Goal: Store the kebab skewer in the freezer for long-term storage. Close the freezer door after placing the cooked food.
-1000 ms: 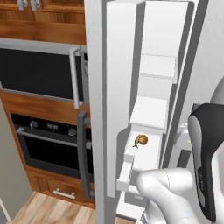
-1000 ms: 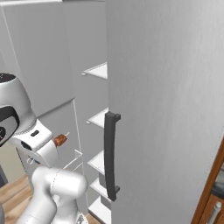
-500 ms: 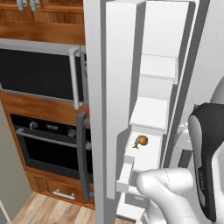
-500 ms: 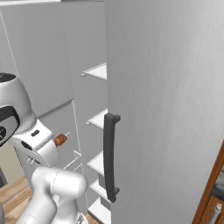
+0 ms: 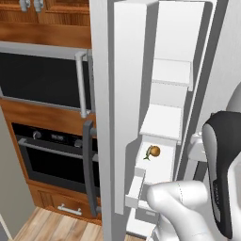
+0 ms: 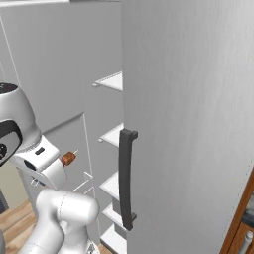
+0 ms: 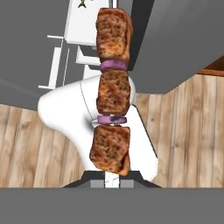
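End effector (image 7: 112,181): clamped on base of kebab skewer (image 7: 112,92). Skewer: three browned chunks, two purple rings between, held in air above wooden floor (image 7: 188,131), outside freezer (image 5: 164,122). Freezer door (image 5: 109,117): stood open. Small round item (image 5: 153,151): on freezer shelf.

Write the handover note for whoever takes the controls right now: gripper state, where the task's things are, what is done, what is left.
Gripper: shut on the kebab skewer, which sticks out from it, held in the air by the open freezer.
Freezer door: swung open.
An orange item lies on a freezer shelf.
Done: door opened, skewer picked up.
Left: set the skewer on a shelf, let go, close the door.
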Controlling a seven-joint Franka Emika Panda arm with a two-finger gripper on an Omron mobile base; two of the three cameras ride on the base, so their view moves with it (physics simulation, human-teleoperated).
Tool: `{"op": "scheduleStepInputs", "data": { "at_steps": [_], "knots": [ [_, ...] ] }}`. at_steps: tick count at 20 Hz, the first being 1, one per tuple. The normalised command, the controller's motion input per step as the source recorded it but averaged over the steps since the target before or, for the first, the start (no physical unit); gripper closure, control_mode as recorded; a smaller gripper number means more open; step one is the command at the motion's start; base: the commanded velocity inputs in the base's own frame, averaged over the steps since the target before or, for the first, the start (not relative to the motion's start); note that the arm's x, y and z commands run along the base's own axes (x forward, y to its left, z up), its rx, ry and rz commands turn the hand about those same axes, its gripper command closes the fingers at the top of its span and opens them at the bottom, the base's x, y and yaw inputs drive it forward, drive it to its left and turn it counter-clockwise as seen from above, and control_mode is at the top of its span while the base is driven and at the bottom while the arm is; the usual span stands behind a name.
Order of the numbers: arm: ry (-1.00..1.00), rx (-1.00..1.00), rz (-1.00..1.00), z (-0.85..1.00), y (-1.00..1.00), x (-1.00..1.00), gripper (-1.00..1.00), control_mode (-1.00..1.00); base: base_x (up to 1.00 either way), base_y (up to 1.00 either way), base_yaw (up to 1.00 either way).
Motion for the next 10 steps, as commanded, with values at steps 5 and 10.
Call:
{"op": "scheduleStepInputs", "data": {
  "at_steps": [5,10],
  "knots": [
    [0.00,0.00,0.00,0.00,0.00,0.00,1.00,1.00,0.00,0.00,0.00],
    [0.00,0.00,0.00,0.00,0.00,0.00,1.00,1.00,0.00,0.00,0.00]
  ]
}}
